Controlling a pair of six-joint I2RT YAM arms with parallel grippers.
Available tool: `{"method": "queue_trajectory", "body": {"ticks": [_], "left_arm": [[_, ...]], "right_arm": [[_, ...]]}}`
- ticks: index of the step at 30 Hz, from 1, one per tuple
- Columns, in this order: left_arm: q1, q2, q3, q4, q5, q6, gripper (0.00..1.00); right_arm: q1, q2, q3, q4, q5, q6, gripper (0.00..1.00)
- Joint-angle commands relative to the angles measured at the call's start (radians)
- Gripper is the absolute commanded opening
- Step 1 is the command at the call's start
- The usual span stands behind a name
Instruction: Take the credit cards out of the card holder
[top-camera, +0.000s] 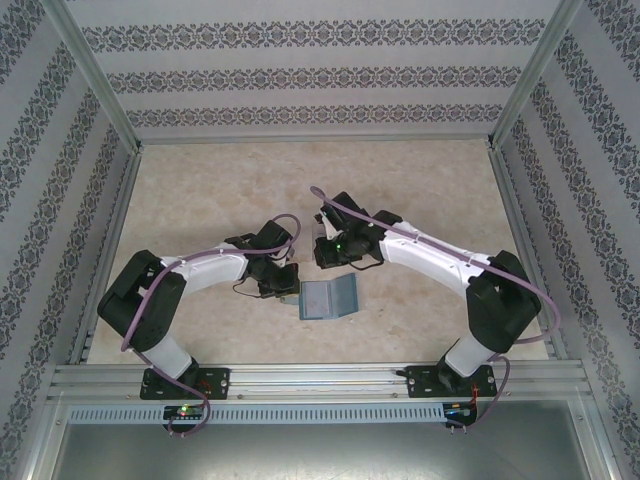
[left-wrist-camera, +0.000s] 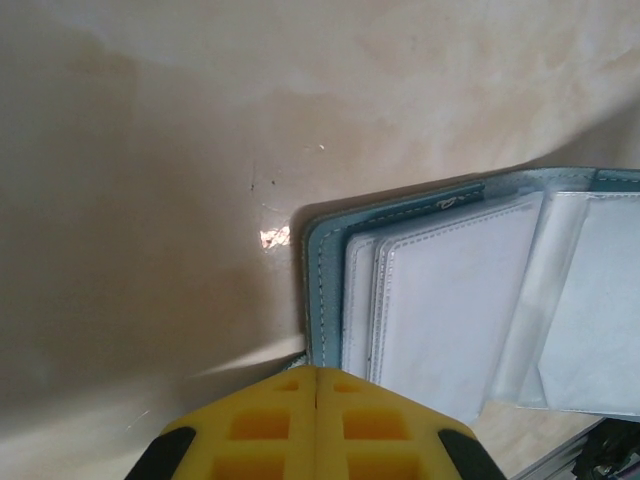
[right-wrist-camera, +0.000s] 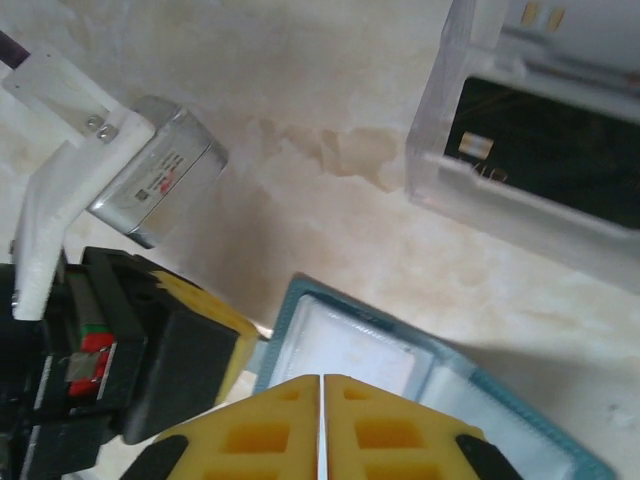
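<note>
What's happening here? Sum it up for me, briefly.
An open teal card holder lies on the table, with a robot arm working at it from each side. The left pincer is shut at the holder's edge; the right pincer is slightly open above its pockets. A dark card already lies in the clear tray.

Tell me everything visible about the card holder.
The card holder is a small teal, leather-like folding wallet with stitched edges, lying open on the beige table. Pale translucent plastic sleeves are stacked inside. The left gripper, jaws shut, is at its corner. The right gripper, jaws slightly open, is over its sleeves. Whether the left one pinches it is unclear.
</note>
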Motion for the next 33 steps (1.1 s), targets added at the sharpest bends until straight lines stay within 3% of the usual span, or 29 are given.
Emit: {"method": "queue_trajectory", "body": {"ticks": [1,7,16,33], "left_arm": [[0.010,0.019,0.003,-0.001,0.008,0.040,0.00],[0.010,0.043,-0.007,-0.003,-0.004,0.053,0.00],[0.010,0.053,-0.032,0.005,0.004,0.059,0.00],[0.008,0.033,-0.086,0.050,0.028,0.023,0.00]], "right_arm": [[0.018,-0.072,-0.061,0.041,0.010,0.182,0.10],[0.013,-0.104,-0.144,0.114,-0.052,0.290,0.14],[0.027,-0.072,-0.174,0.142,-0.096,0.334,0.20],[0.100,0.052,-0.159,0.160,-0.111,0.385,0.21]]}}
